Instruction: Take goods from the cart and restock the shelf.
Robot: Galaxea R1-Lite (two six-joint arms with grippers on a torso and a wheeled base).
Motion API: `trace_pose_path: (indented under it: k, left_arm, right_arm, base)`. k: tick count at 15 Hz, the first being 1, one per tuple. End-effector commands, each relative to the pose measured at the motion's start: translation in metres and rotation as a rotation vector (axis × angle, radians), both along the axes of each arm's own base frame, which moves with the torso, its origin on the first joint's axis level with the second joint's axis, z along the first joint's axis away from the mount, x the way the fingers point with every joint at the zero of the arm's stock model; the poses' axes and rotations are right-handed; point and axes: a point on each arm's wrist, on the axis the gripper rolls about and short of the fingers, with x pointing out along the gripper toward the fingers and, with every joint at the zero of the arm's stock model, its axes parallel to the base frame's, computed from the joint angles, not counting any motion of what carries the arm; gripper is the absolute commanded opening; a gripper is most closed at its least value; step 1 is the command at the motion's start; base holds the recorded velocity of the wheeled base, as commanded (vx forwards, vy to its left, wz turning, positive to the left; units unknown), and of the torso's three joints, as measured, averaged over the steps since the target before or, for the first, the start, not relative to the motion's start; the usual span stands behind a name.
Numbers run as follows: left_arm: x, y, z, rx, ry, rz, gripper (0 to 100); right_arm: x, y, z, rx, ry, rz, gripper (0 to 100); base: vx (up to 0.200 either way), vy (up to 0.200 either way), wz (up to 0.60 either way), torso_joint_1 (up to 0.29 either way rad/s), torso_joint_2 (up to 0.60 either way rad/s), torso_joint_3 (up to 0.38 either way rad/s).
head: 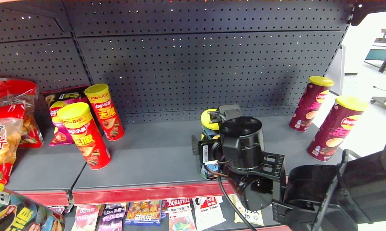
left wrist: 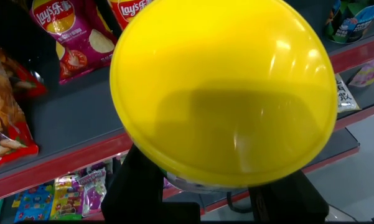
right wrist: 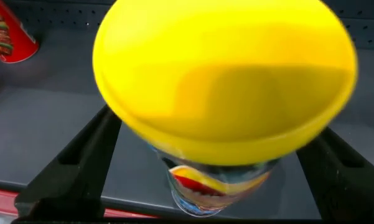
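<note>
The right hand (head: 204,150) reaches in over the red front rail (head: 141,194) of the shelf (head: 154,150) and is open around the centre chip can (head: 209,120), its fingers (right wrist: 68,168) running in on either side of the body beneath the yellow lid (right wrist: 224,81). That can stands upright about midway along the grey deck, its base close behind the rail; whether the base actually rests on the deck I cannot tell. The left hand (left wrist: 208,202) grips a second chip can (left wrist: 224,87), a black finger on each side of it below its yellow lid. In the head view this second can (head: 19,215), printed in blue and yellow, sits tilted in front of the shelf's left part, off the deck and nearer than the rail. On the deck to the left stand two red chip cans, the front one (head: 83,138) near the rail and the back one (head: 104,110) near the pegboard wall (head: 196,70), both leaning slightly. A purple chip bag (head: 59,115) stands just behind them, and red snack bags (head: 6,106) crowd the far left end. At the right end stand two maroon chip cans with yellow lids, one (head: 311,102) by the wall and one (head: 335,128) nearer the front, well apart from the centre can. Flat snack packets (head: 180,215) lie in a row on the lower shelf under the rail.
</note>
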Motion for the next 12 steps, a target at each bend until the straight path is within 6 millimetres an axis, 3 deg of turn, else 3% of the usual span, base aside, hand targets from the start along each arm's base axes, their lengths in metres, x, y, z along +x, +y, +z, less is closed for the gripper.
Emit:
trace_pose_path:
  k: [1, 12]
  left_arm:
    - [0.0, 0.0, 0.0, 0.0, 0.001, 0.0, 0]
    - [0.001, 0.0, -0.001, -0.002, 0.007, -0.007, 0]
  right_arm:
    - [-0.006, -0.001, 0.005, 0.008, -0.008, 0.003, 100]
    - [-0.051, -0.042, 0.003, -0.029, 0.027, 0.044, 100]
  base:
    - [0.0, 0.0, 0.0, 0.0, 0.0, 0.0]
    - [0.0, 0.0, 0.0, 0.0, 0.0, 0.0]
